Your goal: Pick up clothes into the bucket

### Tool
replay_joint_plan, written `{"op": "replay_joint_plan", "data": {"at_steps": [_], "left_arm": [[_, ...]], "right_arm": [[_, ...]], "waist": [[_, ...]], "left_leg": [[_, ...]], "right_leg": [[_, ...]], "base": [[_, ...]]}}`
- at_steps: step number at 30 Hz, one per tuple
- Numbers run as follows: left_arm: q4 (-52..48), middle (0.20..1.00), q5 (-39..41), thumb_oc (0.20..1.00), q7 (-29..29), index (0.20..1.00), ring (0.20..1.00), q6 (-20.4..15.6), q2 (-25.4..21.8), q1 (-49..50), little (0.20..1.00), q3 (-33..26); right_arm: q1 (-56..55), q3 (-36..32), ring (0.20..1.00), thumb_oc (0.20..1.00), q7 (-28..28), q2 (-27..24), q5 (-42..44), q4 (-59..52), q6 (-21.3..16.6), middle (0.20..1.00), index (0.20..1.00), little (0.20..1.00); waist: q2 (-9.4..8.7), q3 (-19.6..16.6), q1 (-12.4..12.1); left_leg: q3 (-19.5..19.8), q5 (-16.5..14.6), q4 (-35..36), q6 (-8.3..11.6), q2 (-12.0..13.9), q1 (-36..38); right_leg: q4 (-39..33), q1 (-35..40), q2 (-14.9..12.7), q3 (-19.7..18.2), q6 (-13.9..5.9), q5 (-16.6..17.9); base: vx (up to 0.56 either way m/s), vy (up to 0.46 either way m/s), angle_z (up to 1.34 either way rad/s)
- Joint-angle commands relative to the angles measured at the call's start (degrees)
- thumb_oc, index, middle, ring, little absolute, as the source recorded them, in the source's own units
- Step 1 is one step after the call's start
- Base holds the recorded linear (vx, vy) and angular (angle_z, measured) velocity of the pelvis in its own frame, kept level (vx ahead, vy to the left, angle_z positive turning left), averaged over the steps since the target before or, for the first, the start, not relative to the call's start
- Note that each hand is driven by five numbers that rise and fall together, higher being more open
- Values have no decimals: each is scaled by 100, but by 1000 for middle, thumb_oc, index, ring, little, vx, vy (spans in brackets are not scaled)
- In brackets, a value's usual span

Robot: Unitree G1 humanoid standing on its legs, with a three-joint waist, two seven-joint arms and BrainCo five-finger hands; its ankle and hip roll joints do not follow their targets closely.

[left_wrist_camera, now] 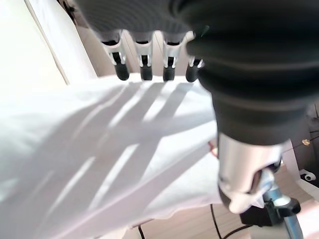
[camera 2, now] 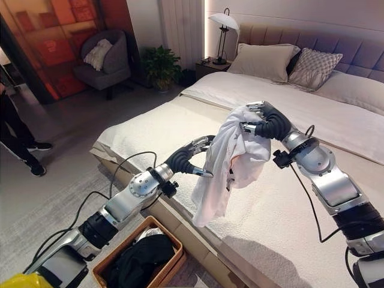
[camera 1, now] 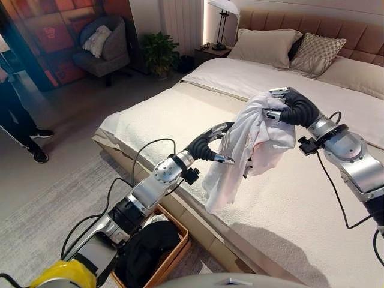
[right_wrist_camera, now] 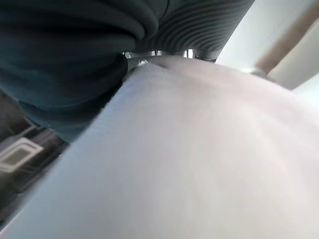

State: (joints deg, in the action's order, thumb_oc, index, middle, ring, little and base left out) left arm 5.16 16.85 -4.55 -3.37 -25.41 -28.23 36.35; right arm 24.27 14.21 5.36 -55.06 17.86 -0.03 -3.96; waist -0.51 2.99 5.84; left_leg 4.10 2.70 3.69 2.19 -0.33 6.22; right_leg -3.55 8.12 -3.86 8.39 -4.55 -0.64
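A white shirt (camera 1: 249, 147) is held up over the near edge of the bed (camera 1: 180, 114), bunched at the top in the right hand (camera 1: 288, 105), whose fingers are curled round the cloth, with the rest of it hanging down in loose folds toward the bed's edge. The left hand (camera 1: 217, 144) is pressed against the hanging part from the robot's left, fingers (left_wrist_camera: 144, 62) fairly straight in its wrist view with the tips laid on the fabric, so nothing is really gripped on that side. Down on the floor by the bed frame, below and to the left of the shirt, a brown basket (camera 2: 174, 249) is seen with dark clothes (camera 2: 138, 261) already piled inside; the left arm is stretched right across above it. Further out, pillows (camera 1: 267, 45) are propped against the headboard, a lamp (camera 1: 223, 18) is set on the nightstand, a potted plant (camera 1: 159, 54) and a grey armchair (camera 1: 102, 48) are parked by the far wall, and a person's legs (camera 1: 21, 126) are visible at the left edge.
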Motion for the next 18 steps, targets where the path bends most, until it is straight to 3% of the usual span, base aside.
{"op": "replay_joint_plan", "data": {"at_steps": [1,8,18], "left_arm": [[-215,1000,40,1000,154,1000,1000,-350,-123,11,1000,-328],[-245,1000,10,1000,250,1000,1000,-333,-122,157,1000,-551],[46,1000,-26,1000,266,1000,1000,-270,144,106,1000,-459]], "right_arm": [[193,-435,200,200,-233,-94,-95,28,-310,200,200,200],[129,-502,200,200,-182,-145,-251,-38,-266,200,200,200],[210,-384,200,200,31,16,217,-249,-312,200,200,200]], "waist": [[-395,-434,-155],[-404,-436,-151],[-428,-447,-119]], "left_leg": [[27,-519,-526,60,31,-316],[8,-520,-505,58,35,-298],[-18,-526,-503,54,44,-278]], "right_leg": [[437,-324,-382,-52,-322,-20],[424,-334,-367,-73,-320,-15],[441,-331,-356,-125,-313,-27]], "base": [[0,0,0],[0,0,0],[0,0,0]]}}
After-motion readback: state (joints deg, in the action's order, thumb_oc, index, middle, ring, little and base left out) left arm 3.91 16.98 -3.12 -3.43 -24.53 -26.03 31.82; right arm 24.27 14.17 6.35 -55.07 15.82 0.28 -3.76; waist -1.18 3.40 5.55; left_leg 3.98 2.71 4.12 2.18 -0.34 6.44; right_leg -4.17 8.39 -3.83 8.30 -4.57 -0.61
